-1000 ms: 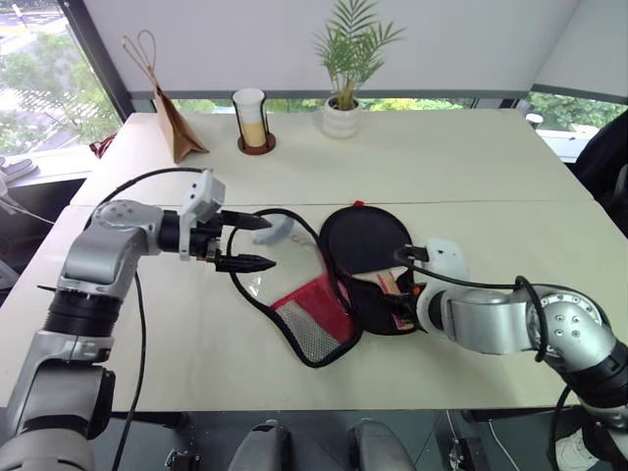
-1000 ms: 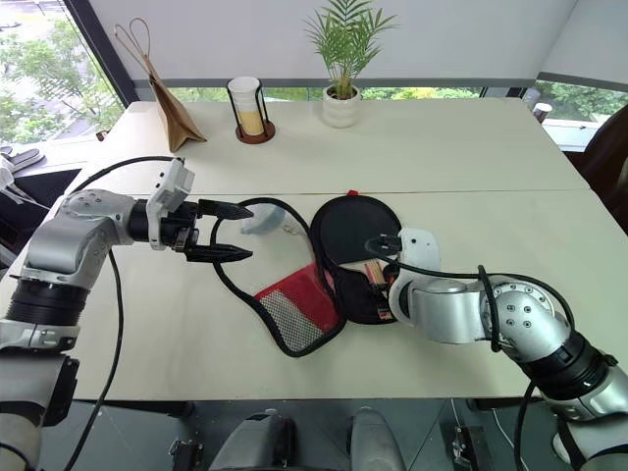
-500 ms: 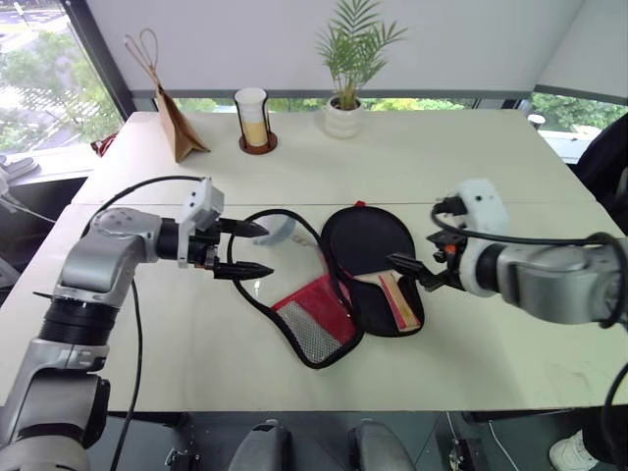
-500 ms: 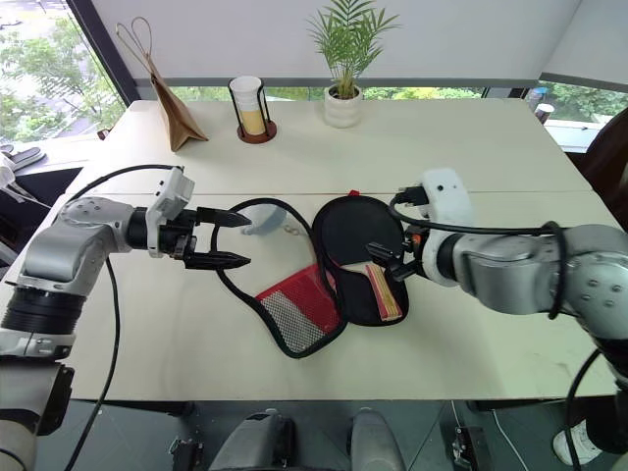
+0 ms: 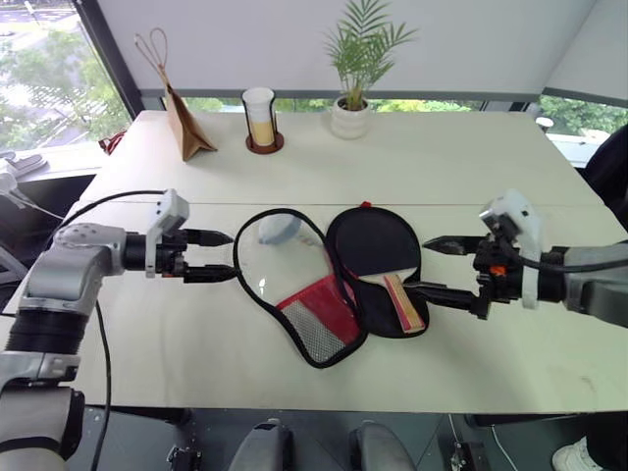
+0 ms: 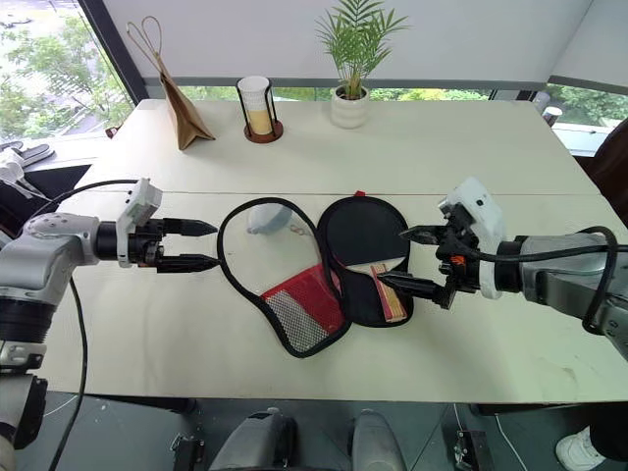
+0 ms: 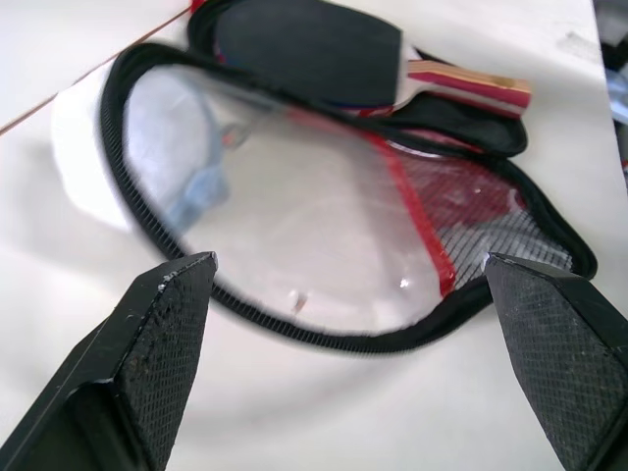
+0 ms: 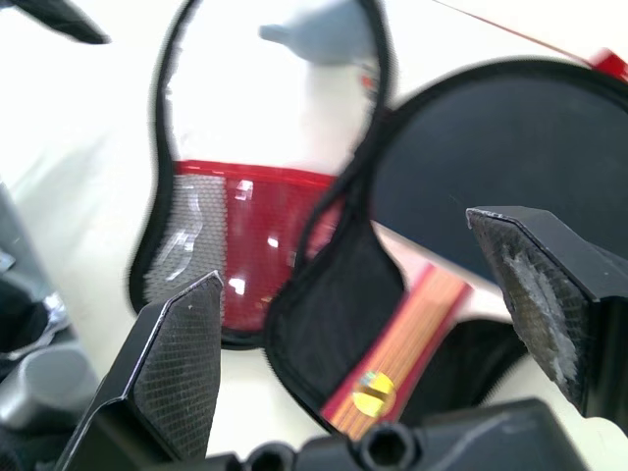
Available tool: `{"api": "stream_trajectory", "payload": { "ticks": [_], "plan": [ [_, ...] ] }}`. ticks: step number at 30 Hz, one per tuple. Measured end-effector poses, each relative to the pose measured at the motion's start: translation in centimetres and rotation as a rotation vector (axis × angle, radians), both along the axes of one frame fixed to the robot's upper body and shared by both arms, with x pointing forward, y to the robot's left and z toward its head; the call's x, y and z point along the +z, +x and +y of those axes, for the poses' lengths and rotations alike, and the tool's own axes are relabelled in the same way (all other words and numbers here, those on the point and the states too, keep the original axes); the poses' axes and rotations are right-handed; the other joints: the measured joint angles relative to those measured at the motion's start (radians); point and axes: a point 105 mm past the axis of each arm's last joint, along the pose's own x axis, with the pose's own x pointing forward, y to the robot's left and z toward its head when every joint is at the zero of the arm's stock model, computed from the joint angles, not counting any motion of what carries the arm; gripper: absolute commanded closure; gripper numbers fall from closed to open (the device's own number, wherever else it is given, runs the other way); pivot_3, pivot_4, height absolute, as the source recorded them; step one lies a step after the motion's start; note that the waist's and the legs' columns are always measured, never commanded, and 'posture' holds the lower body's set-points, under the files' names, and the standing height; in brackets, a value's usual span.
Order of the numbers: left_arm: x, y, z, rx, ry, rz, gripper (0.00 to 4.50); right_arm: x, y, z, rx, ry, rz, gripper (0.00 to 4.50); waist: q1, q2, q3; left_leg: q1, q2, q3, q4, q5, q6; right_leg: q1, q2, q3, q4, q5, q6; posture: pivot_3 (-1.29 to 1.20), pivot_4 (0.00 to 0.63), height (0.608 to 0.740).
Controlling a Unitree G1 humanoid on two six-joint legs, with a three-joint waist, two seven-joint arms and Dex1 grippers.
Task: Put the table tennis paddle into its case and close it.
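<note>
Cream worktop (image 5: 510, 177), frame centre: black-faced wooden-handled table tennis paddle (image 5: 378, 257) lying in unzipped black fabric case (image 5: 304, 294); both grippers' fingers (image 5: 209, 237) spread, empty.

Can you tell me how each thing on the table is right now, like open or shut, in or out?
case: unzipped, lying flat open.
table tennis paddle: lying in the case's right half, black face up.
left gripper: open, empty, beside the case.
right gripper: open, empty, by the paddle's handle.
</note>
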Motion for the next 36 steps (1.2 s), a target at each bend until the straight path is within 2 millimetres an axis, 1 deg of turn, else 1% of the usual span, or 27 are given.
{"api": "stream_trajectory", "payload": {
  "ticks": [3,6,8,10,12,14,18,21,22,23,25,30,33,36],
  "plan": [
    [-0.3,0.3,1.3,0.058,-0.022,0.032,0.0,-0.1,-0.3,0.5,0.046,-0.003,-0.009,0.08,0.001,0.0,0.0,0.0,0.0,0.0,0.0,0.0,-0.001,0.0,0.0,0.0,0.0,0.0,0.0,0.0,0.15,0.74],
    [-0.9,0.5,2.0,0.089,-0.029,0.061,0.0,-0.3,-0.7,1.0,0.091,-0.01,-0.011,0.08,0.003,0.0,0.0,0.0,0.0,0.0,0.0,0.001,-0.002,0.0,0.0,0.0,0.0,0.0,0.0,0.0,0.15,0.74],
    [-1.2,0.6,2.1,0.102,-0.043,0.078,0.0,-0.4,-0.7,1.1,0.103,-0.021,-0.021,0.08,0.003,0.0,0.0,0.0,0.0,0.0,0.0,0.003,-0.006,0.0,0.0,0.0,0.0,0.0,0.0,0.0,0.15,0.74],
    [-1.7,0.5,1.3,0.09,-0.093,0.111,0.0,-0.4,-0.5,1.0,0.098,-0.03,-0.031,0.08,0.005,0.0,0.0,0.0,0.0,0.0,0.0,0.003,-0.006,0.0,-0.001,0.0,0.0,0.0,0.0,0.0,0.15,0.74],
    [-2.9,0.1,0.1,0.072,-0.139,0.164,0.0,-0.5,-0.3,0.9,0.093,-0.025,-0.043,0.08,0.002,0.0,0.0,0.0,0.0,0.0,0.0,0.003,-0.006,0.0,-0.001,0.0,0.0,0.0,0.0,0.0,0.15,0.74],
    [-3.8,-0.2,-0.5,0.07,-0.166,0.212,0.0,-0.6,-0.2,0.9,0.087,-0.022,-0.047,0.08,0.001,0.0,0.0,0.0,0.0,0.0,0.0,0.003,-0.006,-0.001,-0.001,0.0,0.001,0.0,0.0,0.0,0.15,0.74],
    [-3.3,-0.4,-1.3,0.05,-0.18,0.224,0.0,-0.7,-0.1,1.0,0.083,-0.023,-0.053,0.08,0.001,0.0,0.0,0.0,0.0,0.0,0.0,0.003,-0.006,-0.001,-0.001,0.0,0.002,0.0,0.0,0.0,0.15,0.74],
    [-4.0,-0.7,-2.2,0.045,-0.212,0.258,0.0,-0.9,-0.1,0.9,0.081,-0.03,-0.054,0.08,0.002,0.0,0.0,0.0,0.0,0.0,0.0,0.004,-0.006,0.0,-0.001,0.0,0.002,0.0,0.0,0.0,0.15,0.74],
    [-4.4,-0.8,-2.5,0.047,-0.224,0.278,0.54,-1.0,-0.1,1.0,0.081,-0.027,-0.052,0.0,0.003,0.0,0.0,0.0,0.0,0.0,0.0,0.004,-0.006,0.0,-0.001,0.0,0.002,0.0,0.0,0.0,0.15,0.74],
    [-4.6,-0.9,-2.8,0.046,-0.234,0.29,0.84,-1.1,-0.2,1.0,0.082,-0.026,-0.052,0.0,0.003,0.0,0.0,0.0,0.0,0.0,0.0,0.004,-0.006,0.0,-0.001,0.0,0.002,0.0,0.0,0.0,0.15,0.74],
    [-4.6,-0.8,-3.1,0.045,-0.248,0.297,1.8,-1.1,-0.2,1.0,0.08,-0.029,-0.051,0.0,0.003,0.0,0.0,0.0,0.0,0.0,0.0,0.004,-0.007,0.0,-0.001,0.0,0.002,0.0,0.0,0.0,0.15,0.74],
    [-3.9,-0.4,-4.5,0.03,-0.311,0.299,4.48,-1.5,-0.3,0.7,0.057,-0.032,-0.041,0.0,0.003,0.0,0.0,0.0,-0.001,0.0,0.0,0.004,-0.007,0.0,-0.001,0.0,0.002,0.0,0.0,0.0,0.15,0.74],
    [-3.2,-0.2,-4.7,0.022,-0.347,0.308,4.48,-1.1,-0.2,0.3,0.02,-0.021,-0.059,0.0,0.003,0.0,0.0,0.0,-0.001,0.0,0.0,0.004,-0.007,0.0,-0.001,0.0,0.002,0.0,0.0,0.0,0.15,0.74],
    [-2.3,-0.4,-5.3,-0.008,-0.366,0.304,4.48,-0.2,-0.5,-0.3,-0.015,0.003,-0.069,0.0,0.005,0.0,0.0,0.0,-0.001,0.0,0.0,0.004,-0.007,0.0,-0.001,0.0,0.002,0.0,0.0,0.0,0.15,0.74]
  ]
}}
